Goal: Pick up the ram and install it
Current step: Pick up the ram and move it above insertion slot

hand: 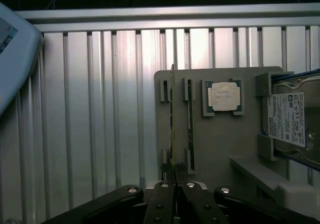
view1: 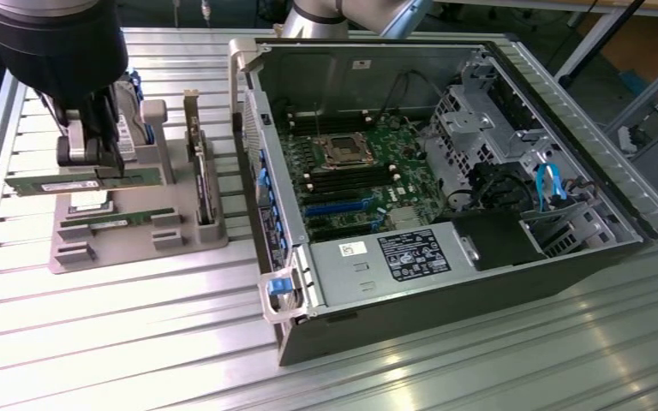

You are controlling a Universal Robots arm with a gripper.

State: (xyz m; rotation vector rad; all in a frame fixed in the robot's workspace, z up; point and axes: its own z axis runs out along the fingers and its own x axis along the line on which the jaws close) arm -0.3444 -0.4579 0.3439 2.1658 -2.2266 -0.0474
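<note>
Wrist view: the black two-finger gripper [hand: 175, 184] is pinched narrowly on the flat faces of the long, thin green circuit-board ram [hand: 172, 114], likely to keep it level. The ram hangs just above the grey plastic parts holder [view1: 134, 248], clear of its slots, beside the open dark computer case [view1: 444, 317].

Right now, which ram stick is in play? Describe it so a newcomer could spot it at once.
Find the open computer case, then the grey parts holder on the exterior view's left of it. Over that holder, the ram is the thin green stick clamped in the gripper. The second green stick lies in the holder's slot, ungripped.
</note>
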